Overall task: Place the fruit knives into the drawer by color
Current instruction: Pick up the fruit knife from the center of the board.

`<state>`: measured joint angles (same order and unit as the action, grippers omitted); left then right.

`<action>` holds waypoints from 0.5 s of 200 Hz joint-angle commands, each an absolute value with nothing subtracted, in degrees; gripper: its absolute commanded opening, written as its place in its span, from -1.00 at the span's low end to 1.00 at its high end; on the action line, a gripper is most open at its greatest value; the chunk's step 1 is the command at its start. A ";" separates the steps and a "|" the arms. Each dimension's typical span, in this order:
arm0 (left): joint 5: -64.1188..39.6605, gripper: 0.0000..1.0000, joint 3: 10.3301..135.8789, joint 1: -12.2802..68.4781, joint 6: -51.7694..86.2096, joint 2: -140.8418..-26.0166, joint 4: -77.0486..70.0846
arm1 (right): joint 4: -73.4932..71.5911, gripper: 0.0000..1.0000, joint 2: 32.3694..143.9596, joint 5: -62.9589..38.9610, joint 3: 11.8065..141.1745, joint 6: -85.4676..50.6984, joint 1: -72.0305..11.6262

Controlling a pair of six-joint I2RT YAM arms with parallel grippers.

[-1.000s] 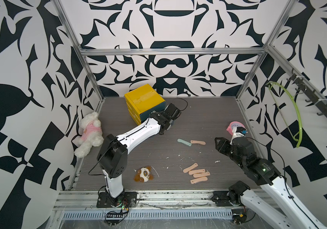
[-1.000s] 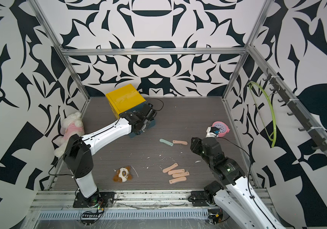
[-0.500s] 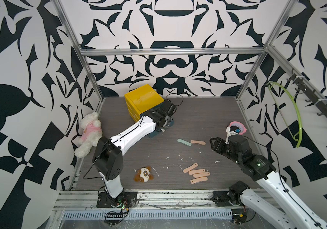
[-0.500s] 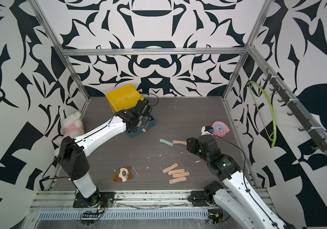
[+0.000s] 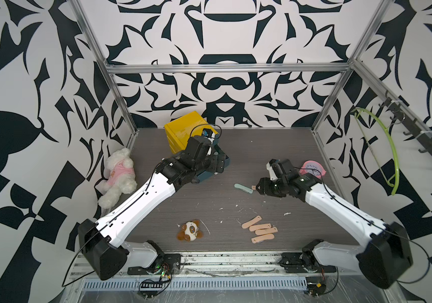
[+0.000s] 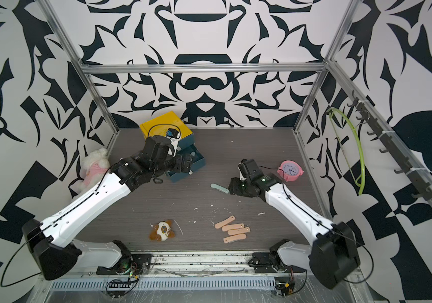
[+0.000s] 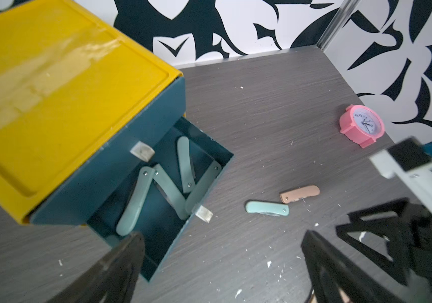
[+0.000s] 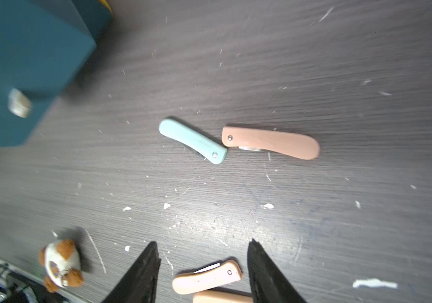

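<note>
Right, the left gripper (image 7: 222, 236) hangs spread wide and empty over the pulled-out dark teal drawer (image 7: 157, 228) of the yellow plastic box (image 7: 65, 91). Four pale teal folded plastic knives (image 7: 170, 191) lie inside. The right gripper (image 8: 203, 242), partly open and holding nothing, hovers above the last loose teal knife (image 8: 192, 141), just beside a peach knife (image 8: 270, 143). Four more peach knives (image 5: 266, 231) wait near the front. Roughly halfway, I'd say.

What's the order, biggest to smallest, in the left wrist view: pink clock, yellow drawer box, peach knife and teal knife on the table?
Yellow drawer box
Pink clock
Peach knife, teal knife: too alike to rank
</note>
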<state>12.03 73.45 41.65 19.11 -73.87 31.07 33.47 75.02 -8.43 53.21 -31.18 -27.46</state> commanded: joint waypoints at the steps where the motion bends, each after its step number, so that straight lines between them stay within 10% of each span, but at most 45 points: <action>1: 8.85 0.99 67.70 41.74 23.53 -68.68 29.10 | 34.54 0.11 80.48 -8.94 58.70 -23.85 -27.38; 100: 12.92 0.98 51.03 41.66 26.32 -58.30 29.55 | 40.87 0.13 110.85 -5.95 81.66 -14.71 -29.89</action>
